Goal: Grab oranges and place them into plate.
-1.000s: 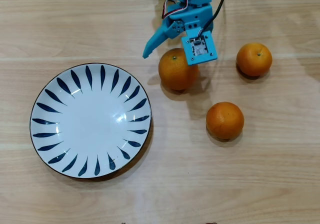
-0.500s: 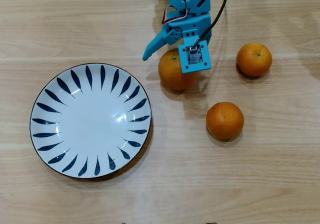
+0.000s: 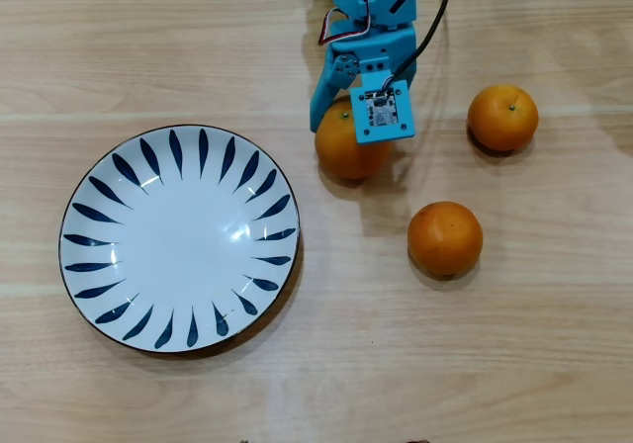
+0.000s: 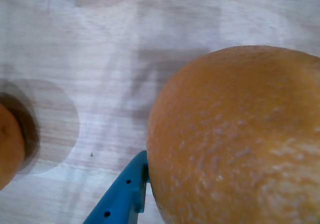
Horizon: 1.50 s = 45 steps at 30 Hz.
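Blue gripper (image 3: 348, 132) closed around the large orange (image 3: 346, 151), right of the plate (image 3: 99, 176). One finger (image 4: 122, 196) touches its skin. Two other oranges (image 3: 502, 117) (image 3: 445, 237) lie further right.

In the wrist view the nearest orange (image 4: 235, 139) runs off the right and bottom edges — two other oranges (image 4: 10, 144) are clipped slivers.

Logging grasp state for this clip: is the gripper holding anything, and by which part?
The gripper is closed around the orange nearest the plate, across its sides; it sits on the table.
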Tool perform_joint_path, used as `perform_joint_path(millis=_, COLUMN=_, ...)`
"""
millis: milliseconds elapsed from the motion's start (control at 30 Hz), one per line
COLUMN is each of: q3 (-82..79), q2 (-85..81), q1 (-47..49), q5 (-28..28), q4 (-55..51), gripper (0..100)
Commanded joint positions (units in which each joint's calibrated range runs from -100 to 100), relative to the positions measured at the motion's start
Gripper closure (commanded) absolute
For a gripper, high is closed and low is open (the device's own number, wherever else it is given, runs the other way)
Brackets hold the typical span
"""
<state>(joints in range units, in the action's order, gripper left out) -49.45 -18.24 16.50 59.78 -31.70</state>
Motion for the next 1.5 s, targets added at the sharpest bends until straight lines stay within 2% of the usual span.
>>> perform_joint_path(millis=0, q3=2.8, q2=-0.9, q1=0.3, q5=-0.1, q4=1.1, gripper=76)
perform_joint_path(millis=100, q3=6.1, q2=-0.9, q1=-0.2, q5=-1.2, q4=0.9, gripper=75)
perform_joint_path(millis=400, q3=23.1, q2=-5.9, q1=-4.0, q5=-11.2, q4=0.1, gripper=75)
perform_joint_path(millis=667, q3=20.8, q2=-11.7, q1=-12.7, q5=-20.9, q4=0.1, gripper=75)
perform_joint_path(millis=1000, q3=4.8, q2=-14.1, q1=-24.7, q5=-21.6, q4=0.7, gripper=76)
perform_joint_path(millis=1367, q3=0.5, q2=-13.5, q1=-26.8, q5=-21.6, q4=1.1, gripper=76)
perform_joint_path(millis=1467, q3=0.5, q2=-13.2, q1=-26.4, q5=-21.7, q4=5.4, gripper=76)
